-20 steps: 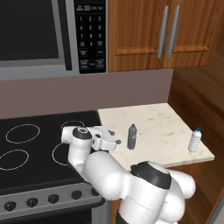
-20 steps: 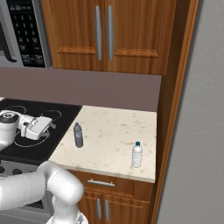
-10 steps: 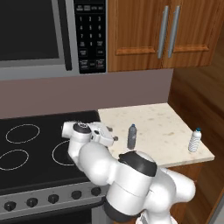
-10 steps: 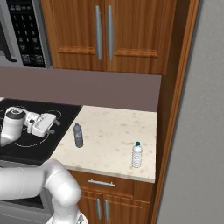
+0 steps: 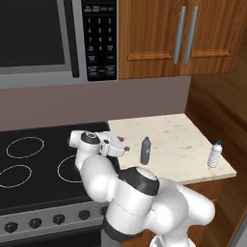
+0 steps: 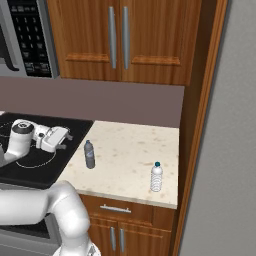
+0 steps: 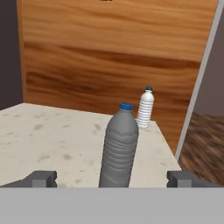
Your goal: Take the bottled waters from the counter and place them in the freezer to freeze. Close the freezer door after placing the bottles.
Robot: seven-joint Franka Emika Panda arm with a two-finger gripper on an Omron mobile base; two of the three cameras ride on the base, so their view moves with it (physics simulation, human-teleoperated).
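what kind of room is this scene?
A rendered home kitchen, most likely. A black stovetop sits under a microwave, beside a beige counter with wooden cabinets above. Two water bottles stand on the counter.

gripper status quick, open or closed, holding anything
Gripper: open and holding nothing; the grey bottle stands on the counter just ahead, in line with the gap between its fingertips.
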